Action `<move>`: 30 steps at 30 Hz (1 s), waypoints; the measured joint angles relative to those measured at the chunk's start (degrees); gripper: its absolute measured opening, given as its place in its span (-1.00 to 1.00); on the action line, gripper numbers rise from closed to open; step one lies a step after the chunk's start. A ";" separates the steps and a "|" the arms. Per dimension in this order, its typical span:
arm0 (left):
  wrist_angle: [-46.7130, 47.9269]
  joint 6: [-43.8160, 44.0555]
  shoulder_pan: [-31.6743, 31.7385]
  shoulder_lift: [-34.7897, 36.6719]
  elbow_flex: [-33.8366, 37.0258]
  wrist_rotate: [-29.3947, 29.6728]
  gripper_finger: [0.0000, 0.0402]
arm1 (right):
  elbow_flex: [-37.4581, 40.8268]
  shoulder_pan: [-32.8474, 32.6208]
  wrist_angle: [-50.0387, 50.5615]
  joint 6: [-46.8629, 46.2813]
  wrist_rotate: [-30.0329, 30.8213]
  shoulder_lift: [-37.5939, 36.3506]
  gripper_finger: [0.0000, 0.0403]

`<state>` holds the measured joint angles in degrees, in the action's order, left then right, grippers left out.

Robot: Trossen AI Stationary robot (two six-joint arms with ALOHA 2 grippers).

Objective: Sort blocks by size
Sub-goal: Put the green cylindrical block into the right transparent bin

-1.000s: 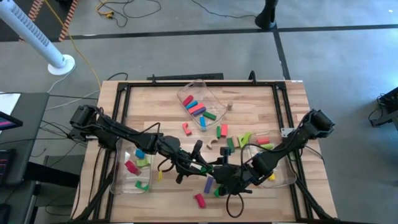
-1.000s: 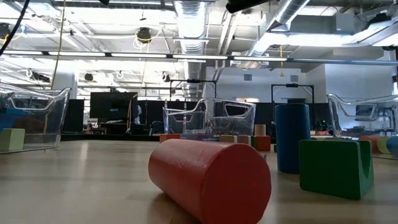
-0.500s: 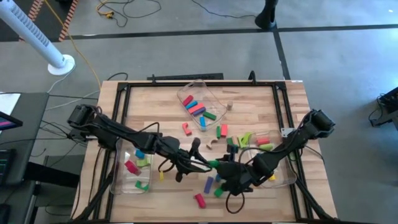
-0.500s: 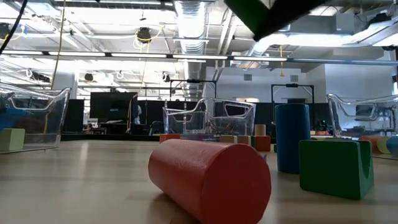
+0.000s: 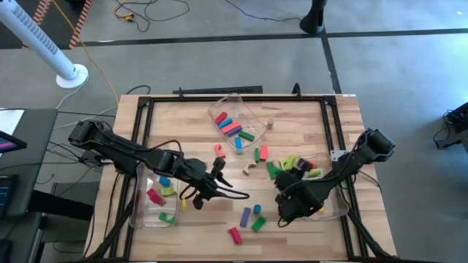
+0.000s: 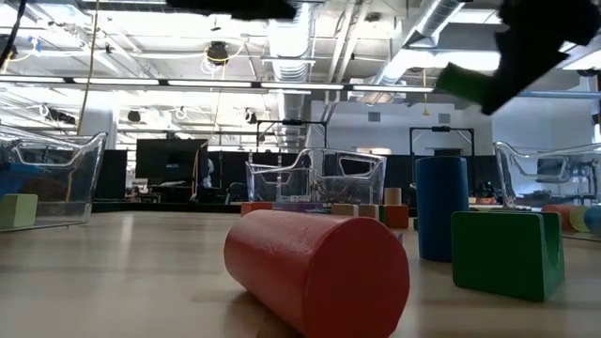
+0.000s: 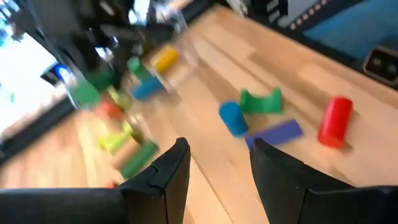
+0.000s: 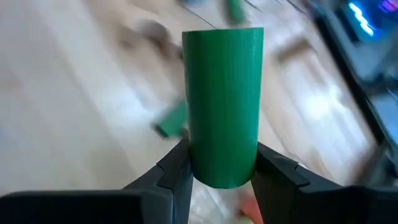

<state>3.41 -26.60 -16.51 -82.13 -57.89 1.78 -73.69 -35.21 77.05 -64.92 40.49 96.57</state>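
One green cylinder block sits squeezed between the fingers of the right hand, up off the desk, its long side pointing straight out past the fingertips; the clear bin on the right edge lies just beside this hand, so I think the drop goes there. Left hand hangs with its fingers apart and nothing in them, over the middle of the desk, farther from that bin.
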 joint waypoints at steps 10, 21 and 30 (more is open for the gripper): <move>10.54 4.79 1.14 -0.37 0.06 0.04 -0.20 | 0.96 -7.12 12.72 -16.71 -4.66 -0.87 -0.20; 5.20 7.23 3.78 -0.35 7.10 -0.22 -0.20 | 16.36 -14.26 8.11 -32.53 -13.43 -10.28 -0.20; 2.45 8.02 4.19 -0.35 7.50 -0.68 -0.21 | 24.19 -19.27 -0.78 -40.07 -14.38 -18.45 -0.20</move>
<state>5.86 -18.59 -12.32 -82.48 -50.39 1.11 -49.50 -54.48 76.26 -104.99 26.10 78.12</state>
